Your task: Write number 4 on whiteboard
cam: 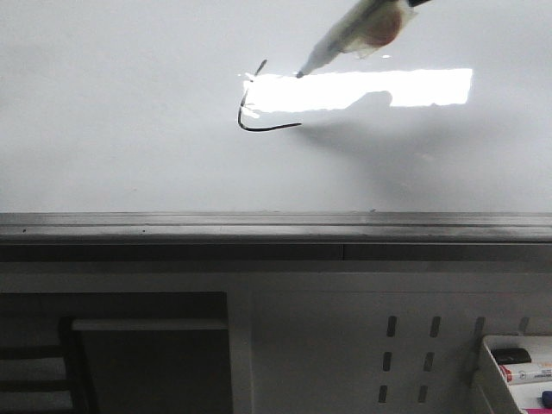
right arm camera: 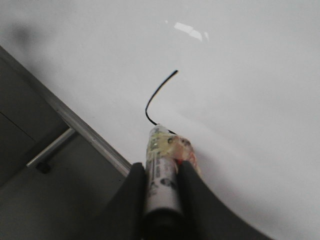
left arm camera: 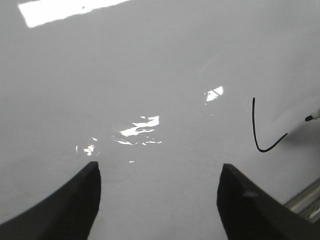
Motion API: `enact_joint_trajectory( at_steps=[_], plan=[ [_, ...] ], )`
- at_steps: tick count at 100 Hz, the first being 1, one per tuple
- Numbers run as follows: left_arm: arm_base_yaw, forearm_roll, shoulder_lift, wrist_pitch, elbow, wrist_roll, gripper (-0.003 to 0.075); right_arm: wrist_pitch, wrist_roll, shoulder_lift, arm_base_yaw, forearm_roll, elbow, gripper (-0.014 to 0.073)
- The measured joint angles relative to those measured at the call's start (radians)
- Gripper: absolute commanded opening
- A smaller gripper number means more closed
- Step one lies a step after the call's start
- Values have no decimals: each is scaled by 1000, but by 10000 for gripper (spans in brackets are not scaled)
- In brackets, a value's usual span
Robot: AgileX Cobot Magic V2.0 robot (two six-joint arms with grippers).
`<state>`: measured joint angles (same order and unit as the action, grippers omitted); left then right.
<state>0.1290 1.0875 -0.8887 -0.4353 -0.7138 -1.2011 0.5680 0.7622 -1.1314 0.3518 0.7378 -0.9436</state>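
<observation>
Nearest the front camera sits the grey metal edge rail (cam: 276,226), and beyond it the whiteboard (cam: 129,103) gleams under a bright rectangular reflection. The number 4 (cam: 255,108) is only half there: a slanted stroke curving into a crossbar, no long vertical yet. The marker (cam: 345,39) hangs at the upper right of the partial figure, its tip by the glare's top edge, seemingly poised to begin that vertical. To do it well, the tip should come down straight, cross the crossbar near its free end and run past it, with light, even pressure. The right gripper (right arm camera: 161,180) is clenched on the marker barrel, jaws narrowly spaced and pressing both sides. The left gripper (left arm camera: 157,200) hovers over bare board, jaws spread wide, holding nothing, the strokes off to one side.
</observation>
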Motion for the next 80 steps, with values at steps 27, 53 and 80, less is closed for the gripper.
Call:
enact_joint_trajectory(
  at_steps=[27,53,80],
  plan=[
    [0,2,0,0,0,0,450,-164,11,-72,51,28,0,-43],
    [0,2,0,0,0,0,450,-89,13,-157,58,20,-5,-43],
    [0,15,0,-23,0,-15,450,43,13,-145,59,-9,6,-43]
  ],
)
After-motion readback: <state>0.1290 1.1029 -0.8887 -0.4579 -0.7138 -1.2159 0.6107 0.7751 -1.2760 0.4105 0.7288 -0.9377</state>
